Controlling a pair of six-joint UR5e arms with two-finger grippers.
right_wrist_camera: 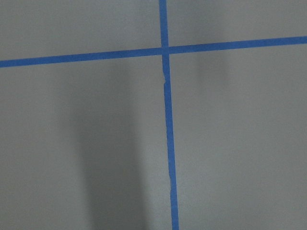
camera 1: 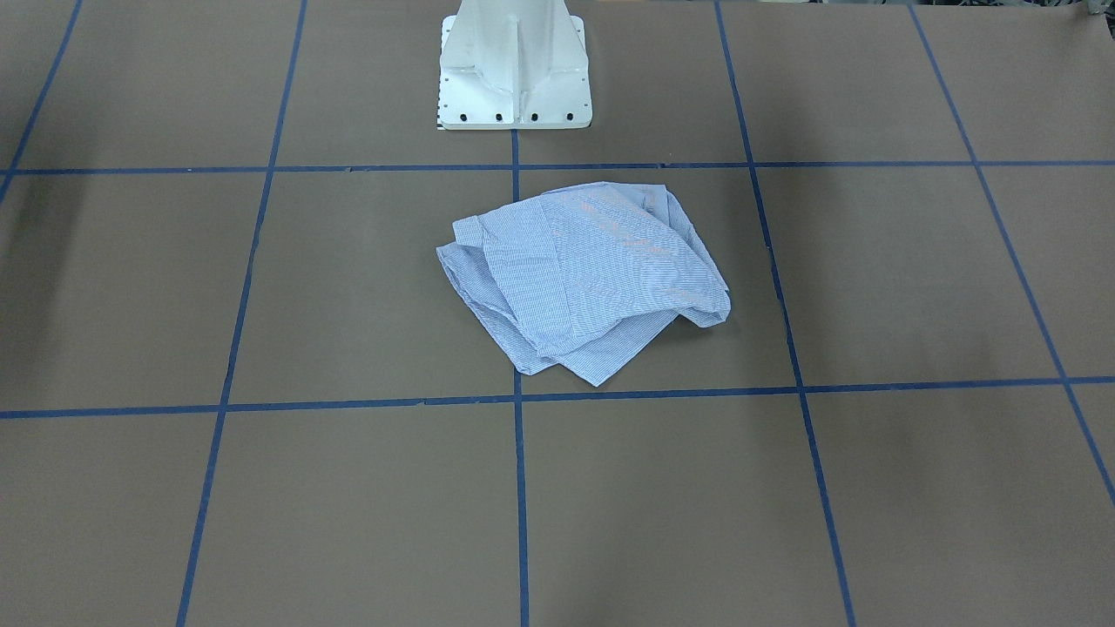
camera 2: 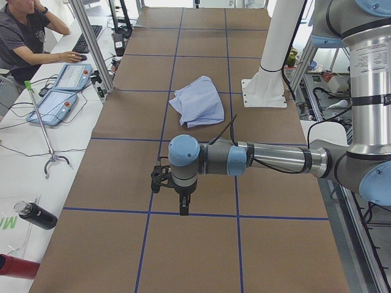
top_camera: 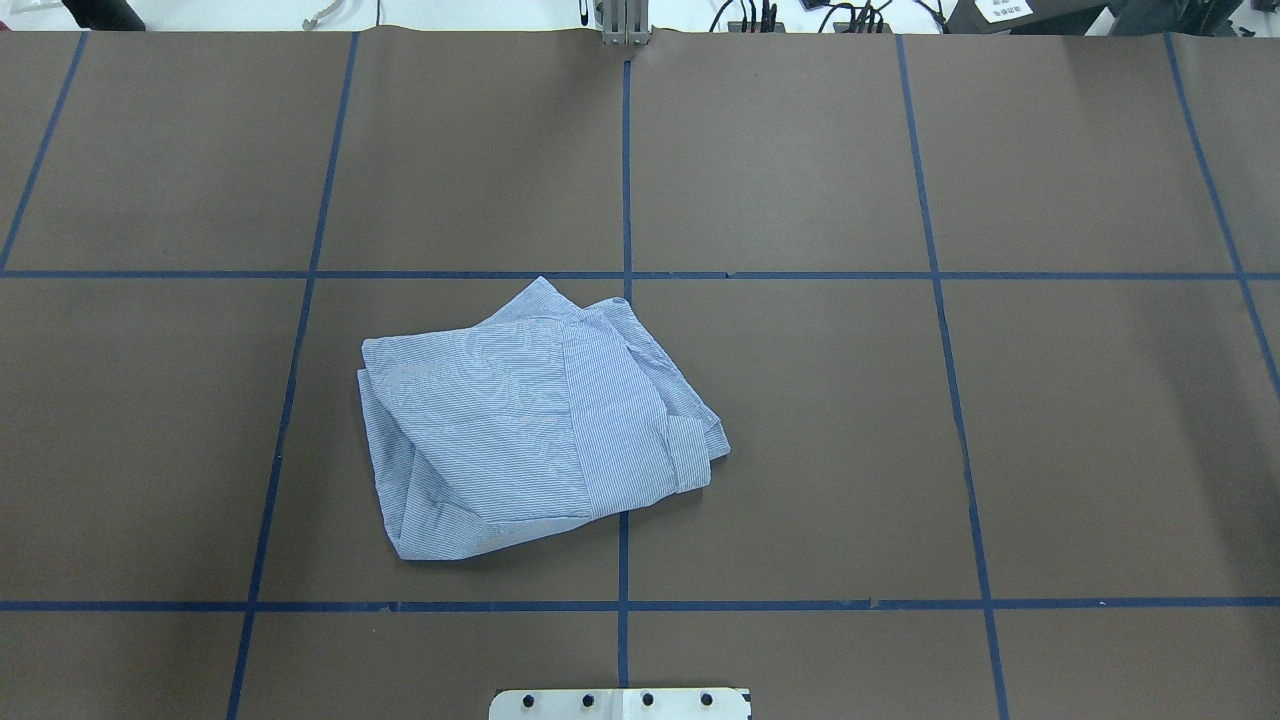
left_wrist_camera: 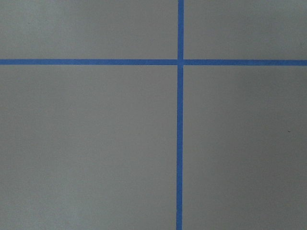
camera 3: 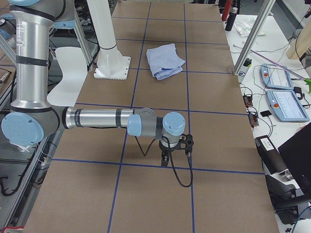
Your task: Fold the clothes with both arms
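The light blue and white striped shirt (top_camera: 520,420) lies in a loosely folded, rumpled bundle on the brown table, just in front of the white pedestal; it also shows in the front view (camera 1: 592,279) and both side views (camera 2: 198,101) (camera 3: 165,60). Neither arm is over it. The left gripper (camera 2: 182,204) hangs above the table far to the shirt's left, seen only in the left side view. The right gripper (camera 3: 167,156) hangs far to its right, seen only in the right side view. I cannot tell whether either is open or shut. Both wrist views show only bare table and tape lines.
The brown table (top_camera: 800,400) is marked by a blue tape grid. The white pedestal base (camera 1: 514,70) stands at the robot's edge. Past the far edge are teach pendants (camera 2: 61,91), cables, bottles (camera 2: 33,213) and a seated operator (camera 2: 24,36).
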